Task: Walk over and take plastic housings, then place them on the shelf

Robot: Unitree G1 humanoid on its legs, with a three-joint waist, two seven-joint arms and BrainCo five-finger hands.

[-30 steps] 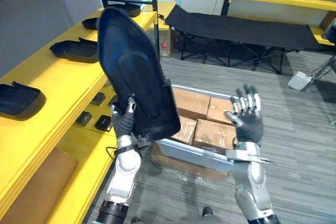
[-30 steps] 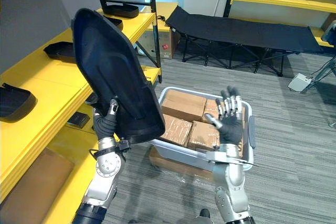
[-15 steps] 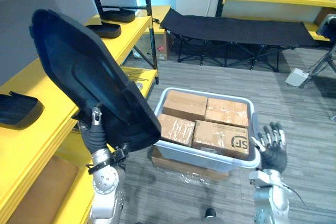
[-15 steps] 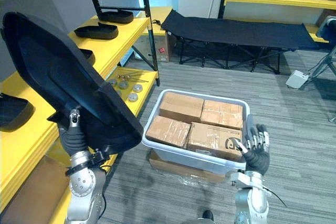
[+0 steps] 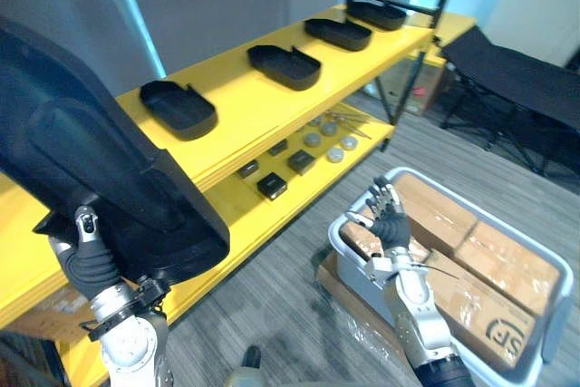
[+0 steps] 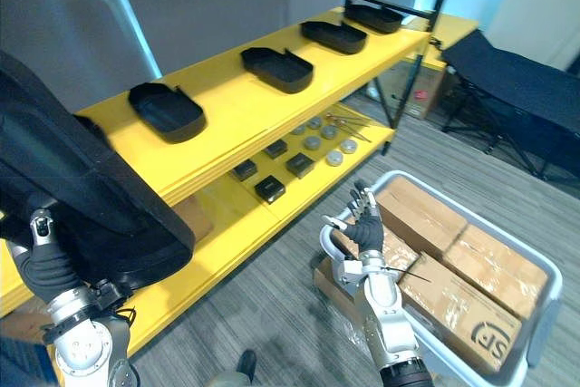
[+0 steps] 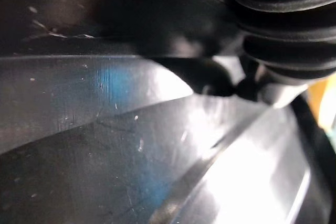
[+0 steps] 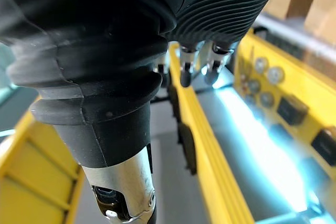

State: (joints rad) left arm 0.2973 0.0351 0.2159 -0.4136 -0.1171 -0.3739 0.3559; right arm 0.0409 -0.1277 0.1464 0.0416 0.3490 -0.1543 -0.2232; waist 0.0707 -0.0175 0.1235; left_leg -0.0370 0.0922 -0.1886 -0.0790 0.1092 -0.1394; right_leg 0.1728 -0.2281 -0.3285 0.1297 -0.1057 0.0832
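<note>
1. Shelf [image 5: 245, 120]: now stretched across the middle of the eye views, long yellow top board facing the robot. Half a second ago off to the left edge, with the bin centred. Whole picture swung, so a turn of the head or body toward the shelf and no move of the things. Judged as the walk-and-turn ending and the placing step about to open.
2. Housing [image 5: 100, 178]: large, black, tilted up at lower left, in front of the shelf's near end and not yet on it. Same carry as in both earlier frames, only further left in view.
3. Bin [image 5: 352, 265]: grey, with cardboard boxes [image 5: 507, 260] inside, pushed to lower right by the same swing.
4. Five more housings on the top board, the nearest [image 5: 178, 108] mostly hidden behind the carried one, with bare yellow between the next two: a likely free spot.
5. Left robot hand [image 5: 89, 265]: clenched on the housing's lower rim, thumb up against its face; grip unchanged.
6. Right robot hand [image 5: 388, 222]: released, fingers straight, holding nothing, over the bin's near corner; nearer mid-view than half a second ago.
7. Small black blocks [image 5: 272, 186] and round discs on the lower board: untouched.
</note>
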